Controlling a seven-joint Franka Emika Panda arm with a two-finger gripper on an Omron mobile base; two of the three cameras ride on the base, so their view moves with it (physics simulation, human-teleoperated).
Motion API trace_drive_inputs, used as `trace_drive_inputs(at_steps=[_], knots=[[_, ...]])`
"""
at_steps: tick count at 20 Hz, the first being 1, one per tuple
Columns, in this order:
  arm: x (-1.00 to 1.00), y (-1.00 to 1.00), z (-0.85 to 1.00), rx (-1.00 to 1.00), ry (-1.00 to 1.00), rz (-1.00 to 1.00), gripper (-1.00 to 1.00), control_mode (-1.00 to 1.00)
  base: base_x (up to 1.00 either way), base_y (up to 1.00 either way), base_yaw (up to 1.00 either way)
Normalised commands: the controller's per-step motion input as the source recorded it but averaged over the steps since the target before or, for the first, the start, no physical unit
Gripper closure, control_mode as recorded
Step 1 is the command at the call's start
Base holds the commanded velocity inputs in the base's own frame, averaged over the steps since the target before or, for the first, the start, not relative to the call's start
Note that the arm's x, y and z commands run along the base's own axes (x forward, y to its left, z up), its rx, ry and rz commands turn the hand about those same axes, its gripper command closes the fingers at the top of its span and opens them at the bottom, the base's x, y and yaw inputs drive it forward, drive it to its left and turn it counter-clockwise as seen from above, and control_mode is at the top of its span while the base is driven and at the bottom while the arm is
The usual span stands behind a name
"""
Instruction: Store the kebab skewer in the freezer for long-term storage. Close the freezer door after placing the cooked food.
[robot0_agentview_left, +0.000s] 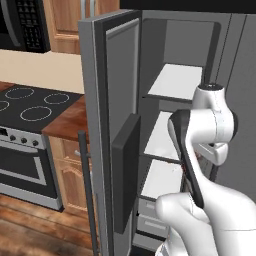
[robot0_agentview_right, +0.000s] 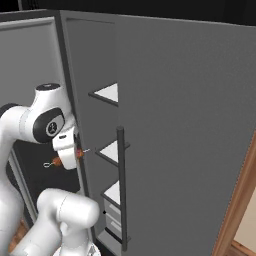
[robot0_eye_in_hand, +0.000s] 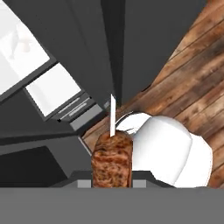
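My gripper (robot0_agentview_right: 67, 152) is shut on the kebab skewer (robot0_agentview_right: 64, 160), whose thin stick pokes out on both sides of the hand. The hand hangs in front of the open freezer compartment, around the height of the middle shelf (robot0_agentview_right: 111, 148). In the hand view a brown meat chunk of the skewer (robot0_eye_in_hand: 111, 159) sits between the fingertips, the pale stick tip pointing away. The freezer door (robot0_agentview_left: 107, 130) stands wide open to the left, showing its black dispenser panel (robot0_agentview_left: 125, 172) and long bar handle (robot0_agentview_left: 88, 195). White shelves (robot0_agentview_left: 176, 81) and drawers (robot0_agentview_left: 150, 216) are inside.
The plain grey fridge door (robot0_agentview_right: 190, 130) with its vertical handle (robot0_agentview_right: 121, 190) is closed on the right. A black cooktop (robot0_agentview_left: 35, 106), a wooden counter (robot0_agentview_left: 70, 121) and an oven (robot0_agentview_left: 22, 167) lie left of the open door. Below is a wood floor (robot0_eye_in_hand: 192, 83).
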Motion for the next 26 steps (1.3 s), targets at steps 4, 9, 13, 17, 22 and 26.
trace_drive_inputs(at_steps=[4,9,13,17,22,26], knots=[[0.45,0.0,0.3,-0.18,-0.19,0.1,1.0,-1.0,0.0,0.0,0.0],[0.51,0.0,0.48,-0.16,-0.19,0.1,1.0,-1.0,0.0,0.0,0.0],[0.4,0.0,0.68,-0.09,-0.07,0.19,1.0,-1.0,0.0,0.0,0.0],[0.35,-0.11,0.32,-0.03,-0.01,0.31,1.0,-1.0,0.0,0.0,0.0],[0.46,-0.12,0.03,0.01,0.09,0.14,1.0,-1.0,0.0,0.0,0.0],[0.34,-0.04,0.02,0.01,0.01,0.0,1.0,-1.0,0.0,0.0,0.0]])
